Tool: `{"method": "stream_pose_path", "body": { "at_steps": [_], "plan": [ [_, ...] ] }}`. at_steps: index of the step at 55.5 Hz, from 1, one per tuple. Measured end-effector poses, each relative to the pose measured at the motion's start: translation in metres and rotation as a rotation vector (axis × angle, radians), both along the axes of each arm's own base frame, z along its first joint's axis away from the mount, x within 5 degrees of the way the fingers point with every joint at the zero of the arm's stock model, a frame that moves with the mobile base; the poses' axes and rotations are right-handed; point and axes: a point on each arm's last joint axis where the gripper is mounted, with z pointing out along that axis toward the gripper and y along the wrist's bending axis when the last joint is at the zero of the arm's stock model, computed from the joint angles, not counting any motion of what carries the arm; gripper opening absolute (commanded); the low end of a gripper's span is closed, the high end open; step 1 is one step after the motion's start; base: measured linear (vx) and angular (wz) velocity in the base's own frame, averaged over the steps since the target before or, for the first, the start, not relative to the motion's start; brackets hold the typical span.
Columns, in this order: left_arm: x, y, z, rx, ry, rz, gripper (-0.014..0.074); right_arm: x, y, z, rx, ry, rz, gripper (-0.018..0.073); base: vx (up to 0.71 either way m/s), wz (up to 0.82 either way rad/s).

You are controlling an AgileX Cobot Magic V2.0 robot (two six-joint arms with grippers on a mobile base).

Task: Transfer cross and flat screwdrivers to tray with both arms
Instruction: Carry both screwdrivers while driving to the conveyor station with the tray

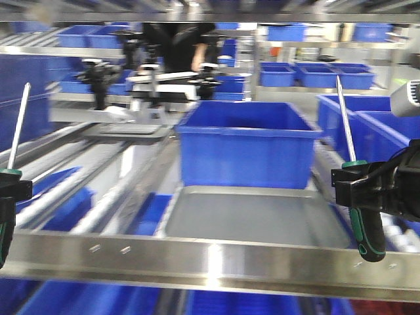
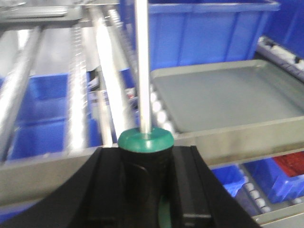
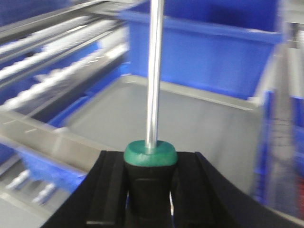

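Clamping the left screwdriver [image 1: 18, 125] and right screwdriver [image 1: 346, 118] upright by their handles, left gripper [image 1: 6, 191] and right gripper [image 1: 358, 187] flank the tray [image 1: 262, 220], lying inward, nearer the right one.

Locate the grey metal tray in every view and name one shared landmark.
Front view: grey tray low centre, behind the steel rail.
Left wrist: tray upper right, right of the left screwdriver.
Right wrist: tray centre, behind the right screwdriver.
Shared landmark: the blue bin just behind it.

No text, label, brand, number or sign is legible anywhere.
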Motion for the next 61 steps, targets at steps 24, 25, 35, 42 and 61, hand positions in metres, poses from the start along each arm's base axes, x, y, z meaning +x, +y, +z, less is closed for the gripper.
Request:
{"method": "stream_pose_path", "body": {
  "at_steps": [24,25,35,42,61],
  "plan": [
    [0.0000,0.0000,0.0000,0.000,0.000,0.000,0.0000,-0.0003,-0.0001,0.0001,0.000,0.000,0.000,-0.0008,0.28,-0.20],
    [0.0000,0.0000,0.0000,0.000,0.000,0.000,0.0000,-0.0003,-0.0001,0.0001,0.000,0.000,0.000,-0.0008,0.28,0.01],
    [0.0000,0.0000,0.0000,0.000,0.000,0.000,0.0000,-0.0003,-0.0001,0.0001,0.000,0.000,0.000,-0.0008,0.27,0.01],
    [0.0000,0.0000,0.0000,0.001,0.000,0.000,0.0000,-0.0003,-0.0001,0.0001,0.000,0.000,0.000,-0.0008,0.22,-0.04],
    [0.0000,0.0000,0.0000,0.001,0.000,0.000,0.0000,-0.0003,-0.0001,0.0001,0.000,0.000,0.000,-0.0008,0.15,-0.03]
  ]
}}
